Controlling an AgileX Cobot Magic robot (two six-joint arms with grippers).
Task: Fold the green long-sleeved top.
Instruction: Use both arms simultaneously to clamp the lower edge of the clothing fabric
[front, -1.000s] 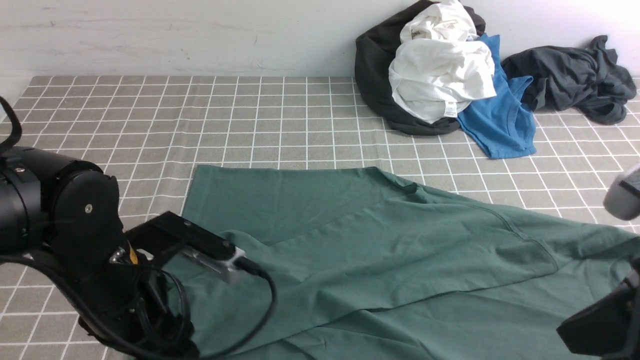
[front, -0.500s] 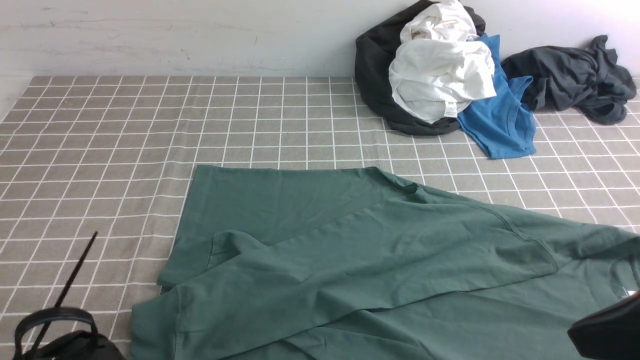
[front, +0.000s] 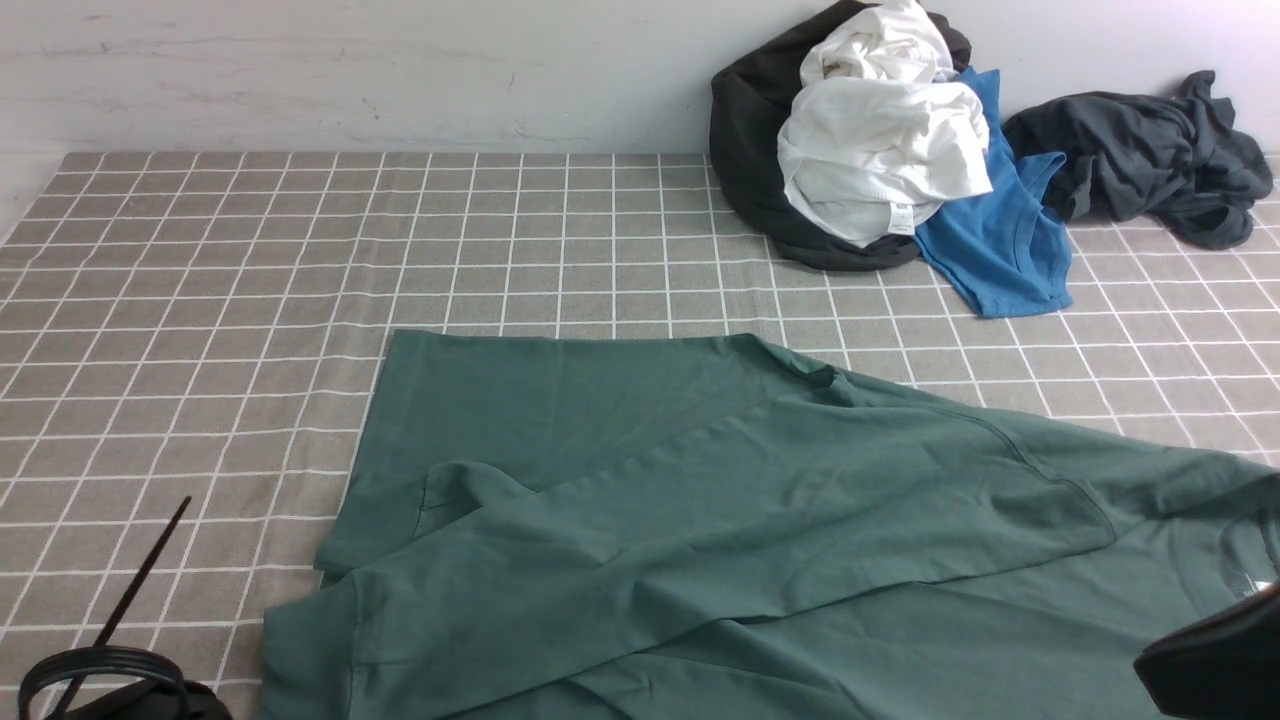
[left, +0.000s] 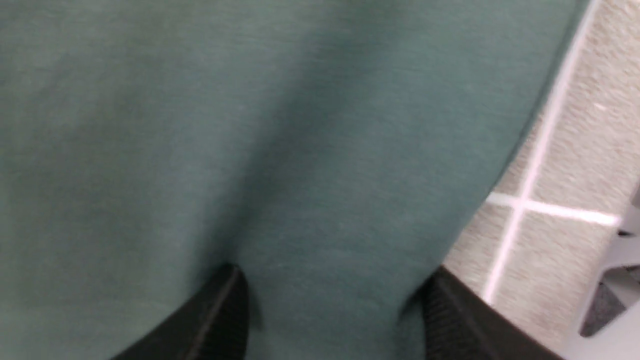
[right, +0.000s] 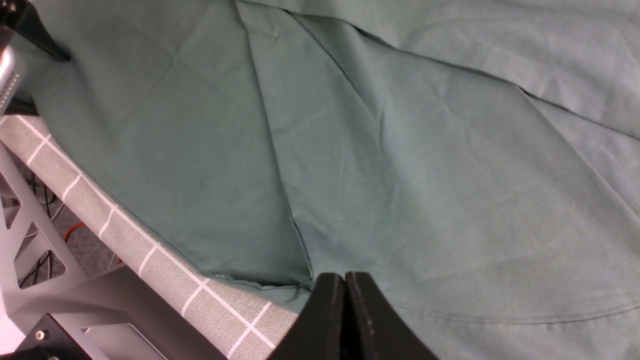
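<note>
The green long-sleeved top (front: 750, 520) lies spread and creased across the near half of the checked tablecloth, one layer folded over another. In the left wrist view my left gripper (left: 335, 272) stands open, its two black fingertips (left: 227, 305) wide apart right over the green top (left: 250, 125) near its edge. My right gripper (right: 345, 275) is shut, tips together and nothing seen between them, well above the green top (right: 400, 150) by its stitched hem at the table's front edge. In the front view only a black part of the right arm (front: 1215, 665) shows.
A heap of black, white (front: 880, 150) and bright blue (front: 1000, 240) clothes lies at the back right, with a dark grey garment (front: 1140, 150) beside it. Left arm cables (front: 100, 680) show at the bottom left. The table's front edge (right: 150, 250) and metal frame are close below.
The left arm, large in the front view a second ago, has dropped out of it to the bottom left corner, uncovering the top's left part. The right arm has shifted slightly.
</note>
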